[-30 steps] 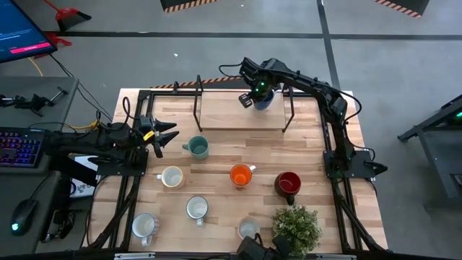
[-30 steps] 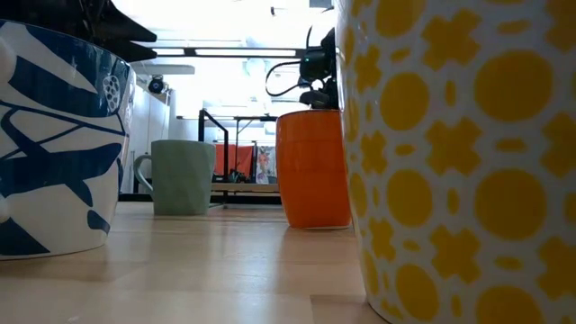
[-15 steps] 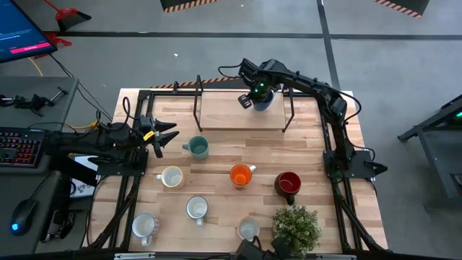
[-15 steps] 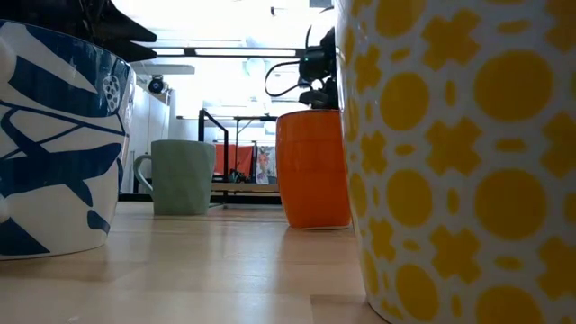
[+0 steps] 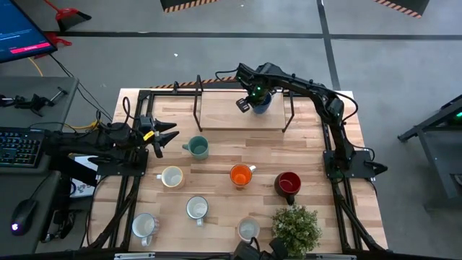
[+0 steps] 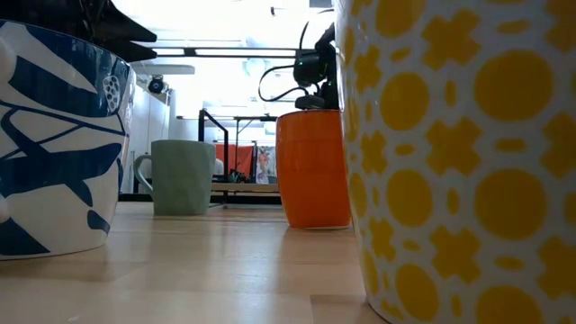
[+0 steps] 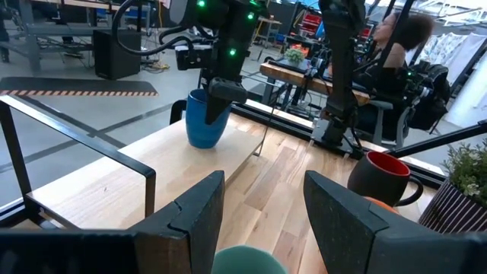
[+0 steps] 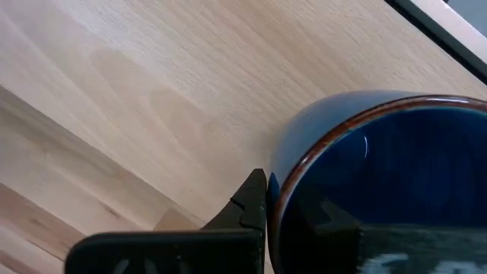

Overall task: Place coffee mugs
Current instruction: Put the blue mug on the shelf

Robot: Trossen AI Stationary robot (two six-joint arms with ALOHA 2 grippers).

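On the worktop (image 5: 216, 166) I see seven mugs standing upright and empty toward 6 o'clock, and the blue mug (image 5: 262, 102) stands on the raised shelf (image 5: 224, 115) at 12 o'clock. My right gripper (image 5: 245, 105) has its jaws pinched on that mug's rim, one finger inside and one outside. My left gripper (image 5: 167, 136) waits at 9 o'clock, jaws open and holding nothing, with the teal mug (image 5: 198, 148) just beside it toward 3 o'clock.
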